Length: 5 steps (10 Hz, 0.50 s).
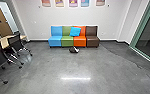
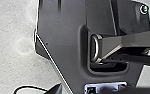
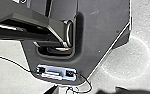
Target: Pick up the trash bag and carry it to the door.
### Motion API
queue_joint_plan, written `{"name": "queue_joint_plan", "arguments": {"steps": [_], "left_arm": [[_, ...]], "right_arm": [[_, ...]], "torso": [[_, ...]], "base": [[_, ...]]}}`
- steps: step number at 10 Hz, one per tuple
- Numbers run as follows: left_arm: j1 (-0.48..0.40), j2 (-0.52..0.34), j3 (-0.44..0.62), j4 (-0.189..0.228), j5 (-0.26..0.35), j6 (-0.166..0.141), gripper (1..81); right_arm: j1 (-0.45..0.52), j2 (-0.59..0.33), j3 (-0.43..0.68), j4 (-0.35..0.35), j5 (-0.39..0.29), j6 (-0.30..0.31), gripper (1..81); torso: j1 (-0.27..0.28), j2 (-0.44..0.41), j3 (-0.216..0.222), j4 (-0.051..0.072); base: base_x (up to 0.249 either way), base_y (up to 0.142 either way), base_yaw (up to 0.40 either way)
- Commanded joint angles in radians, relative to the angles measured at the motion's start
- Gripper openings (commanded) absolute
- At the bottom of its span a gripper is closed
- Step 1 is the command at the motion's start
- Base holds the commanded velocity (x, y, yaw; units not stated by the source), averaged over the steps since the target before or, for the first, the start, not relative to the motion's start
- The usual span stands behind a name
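"Where's the trash bag?"
"On the glossy floor, one black-and-white lump in front of four boxy seats."
"Left gripper, right gripper?"
"Can't tell how either stands."

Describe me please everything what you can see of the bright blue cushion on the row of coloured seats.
The cushion is bright blue, roughly square and plain, with no pattern that I can make out. It looks soft, like fabric, though the exact material I cannot tell. It stands propped, slightly askew, against the backrests of the green seat and the orange seat, covering part of the join between them. Its lower edge seems to rest on those two seats.
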Motion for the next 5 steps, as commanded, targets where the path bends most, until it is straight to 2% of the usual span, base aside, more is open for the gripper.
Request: {"name": "queue_joint_plan", "arguments": {"steps": [1, 5], "left_arm": [[-0.016, 0.001, -0.002, -0.009, 0.062, 0.001, 81.1], [-0.016, 0.001, -0.002, -0.007, 0.062, 0.001, 81.1]], "right_arm": [[0.008, -0.007, 0.005, -0.014, -0.061, -0.001, 81.1], [0.01, -0.008, 0.002, -0.014, -0.064, -0.001, 81.1]], "torso": [[0.0, 0.0, 0.0, 0.0], [0.0, 0.0, 0.0, 0.0]], "base": [[0.126, 0.0, 0.0], [0.125, 0.0, 0.0]]}}
